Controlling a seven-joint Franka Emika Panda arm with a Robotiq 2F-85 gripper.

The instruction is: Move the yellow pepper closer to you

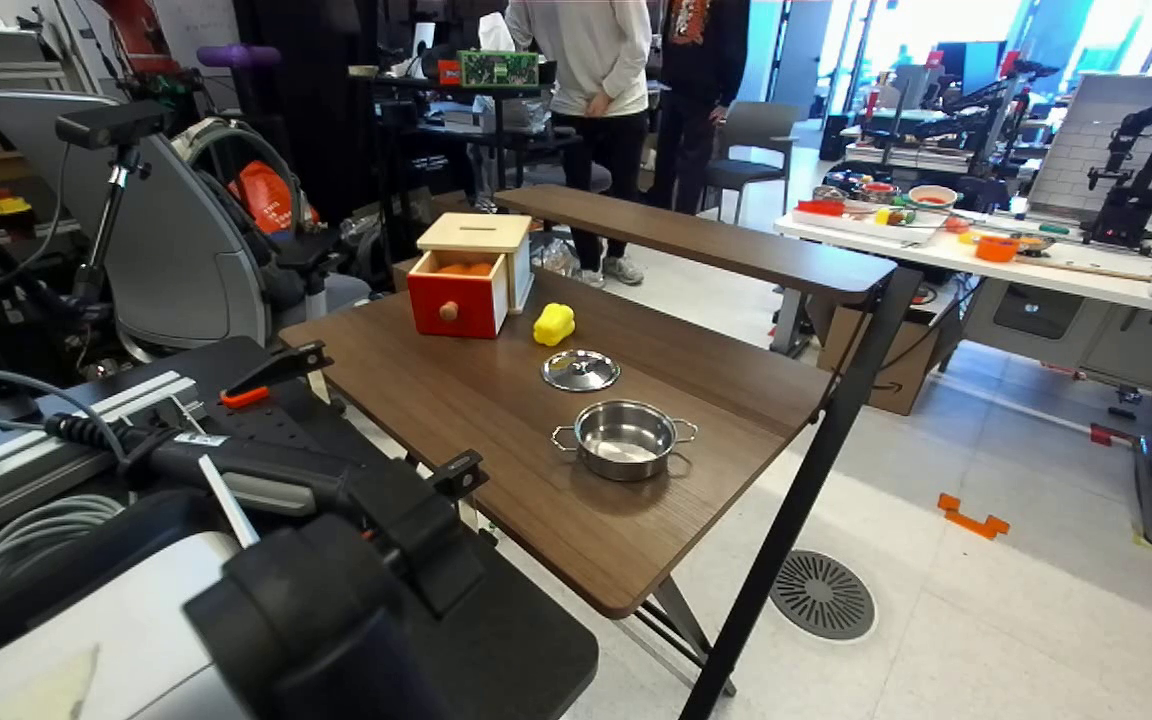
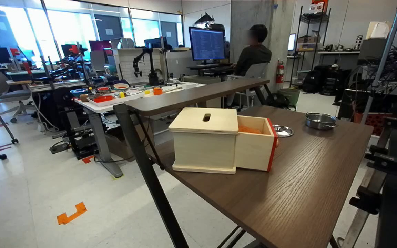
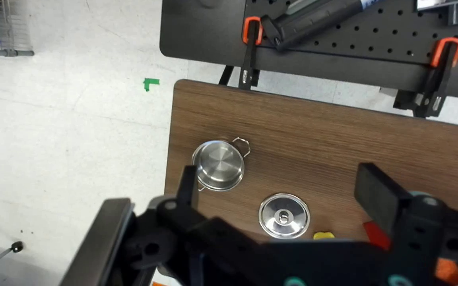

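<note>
Wood-grain table (image 1: 476,400), yellow toy pepper (image 1: 554,324) waiting to be grasped

Your gripper (image 3: 278,174) hangs above the table, fingers (image 3: 377,194) spread wide, holding nothing. Below, the wrist view shows a two-handled steel pot (image 3: 219,165) and knobbed lid (image 3: 284,216); only the pepper's edge peeks out. In an exterior view, it sits between lid and wooden box (image 1: 486,238), whose red-fronted drawer (image 1: 476,305) juts out. Best to centre over it, descend clear of both, squeeze evenly, then bring it nearer.

Metal lid (image 1: 581,371) near two-handled pot (image 1: 624,446)
</note>
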